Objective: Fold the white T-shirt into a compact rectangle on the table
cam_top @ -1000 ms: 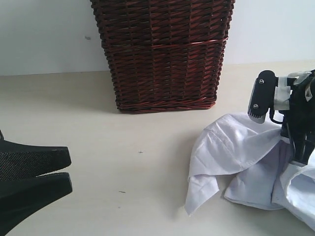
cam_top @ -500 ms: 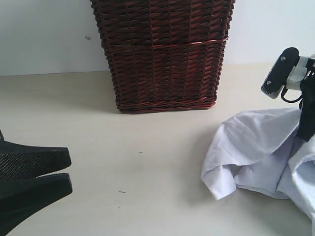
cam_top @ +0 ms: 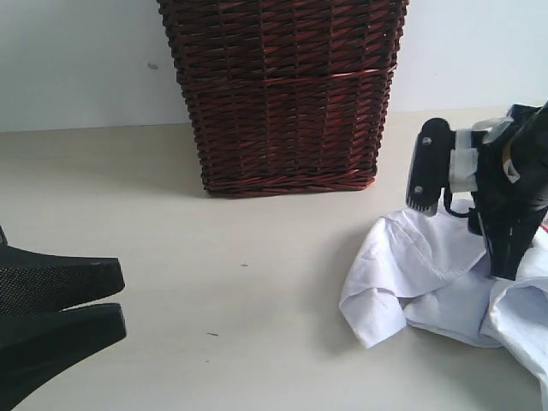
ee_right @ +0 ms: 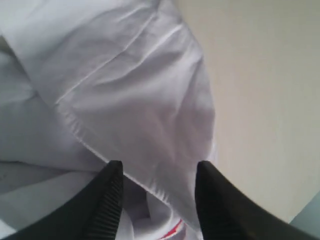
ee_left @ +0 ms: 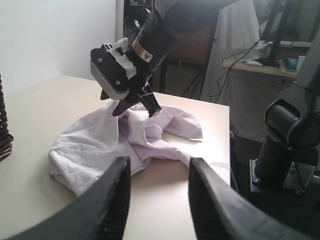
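Got the white T-shirt (cam_top: 428,274) dumped in a crumpled heap at about 4 o'clock on the table (cam_top: 214,257) in the exterior view, running off the frame edge there. Nowhere near a rectangle tbh, just loose folds, with a sleeve-ish flap (cam_top: 372,317) curled under at the heap's 8 o'clock. Can spot a sliver of red print (ee_right: 171,231) peeking out from the cloth in the right wrist view, nothing readable though.

Got the right gripper (cam_top: 505,270) parked over the heap at roughly 3 o'clock, pointing down, fingertips (ee_right: 111,200) down toward the fabric. Claw spread apart, with plain cloth showing in the gap and nothing pinched, going by the right wrist view. Can't say for sure about the tips pressing into the shirt versus just meeting it or staying clear of it.

Got the left gripper (cam_top: 122,298) way over at 8 o'clock, well apart from the shirt, high over bare tabletop. Claw apart too, empty, aimed toward the heap.

Also seeing a dark wicker basket (cam_top: 287,94) standing upright at 12 o'clock against the pale wall (cam_top: 77,60), well clear of the left claw, near the shirt but not touching it.
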`<state>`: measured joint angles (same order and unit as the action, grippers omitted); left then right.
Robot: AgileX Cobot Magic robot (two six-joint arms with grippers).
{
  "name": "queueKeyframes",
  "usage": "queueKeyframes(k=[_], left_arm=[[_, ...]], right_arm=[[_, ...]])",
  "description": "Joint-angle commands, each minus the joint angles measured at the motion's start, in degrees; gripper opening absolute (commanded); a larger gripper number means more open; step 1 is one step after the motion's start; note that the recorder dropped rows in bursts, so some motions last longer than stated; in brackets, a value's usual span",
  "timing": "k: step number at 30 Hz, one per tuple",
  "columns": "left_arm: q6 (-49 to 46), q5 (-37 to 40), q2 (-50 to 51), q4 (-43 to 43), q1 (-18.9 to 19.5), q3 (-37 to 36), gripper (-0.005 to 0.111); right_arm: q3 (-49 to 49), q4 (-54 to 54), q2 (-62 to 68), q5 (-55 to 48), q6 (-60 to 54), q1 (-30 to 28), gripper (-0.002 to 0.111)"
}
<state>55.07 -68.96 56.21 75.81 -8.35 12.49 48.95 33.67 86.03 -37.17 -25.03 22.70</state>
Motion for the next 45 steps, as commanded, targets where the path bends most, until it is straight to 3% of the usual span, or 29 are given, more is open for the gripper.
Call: queueKeyframes(k=[1, 9, 16, 19, 28, 36, 40, 45], left_arm=[[0.4, 0.2, 0.2, 0.2, -0.3, -0.2, 0.039], [0.5, 0.2, 0.2, 0.2, -0.3, -0.2, 0.039], [0.5, 0.2, 0.2, 0.2, -0.3, -0.2, 0.039], [0.5, 0.2, 0.2, 0.2, -0.3, -0.2, 0.039], [0.5, 0.2, 0.2, 0.2, -0.3, -0.2, 0.039], [0.5, 0.2, 1.0, 0.2, -0.3, -0.2, 0.039], [0.5, 0.2, 1.0, 0.2, -0.3, -0.2, 0.039], [0.5, 0.2, 1.0, 0.2, -0.3, -0.2, 0.039]], right_arm=[[0.0, 1.1, 1.7, -4.1, -5.1, 1.6, 0.045], [0.0, 4.0, 7.9, -4.6, -9.0, 1.6, 0.045], [0.0, 15.0, 9.5, -2.4, 1.7, 1.6, 0.043], [0.0, 14.6, 10.7, -2.1, 1.7, 1.6, 0.036], [0.0, 14.0, 11.3, -1.0, 1.7, 1.6, 0.0], [0.1, 22.9, 7.9, -0.4, 16.0, 1.0, 0.0], [3.3, 21.0, 7.4, -0.7, 22.0, -3.8, 0.0], [13.7, 6.8, 9.1, 7.1, 29.3, -17.0, 0.0]])
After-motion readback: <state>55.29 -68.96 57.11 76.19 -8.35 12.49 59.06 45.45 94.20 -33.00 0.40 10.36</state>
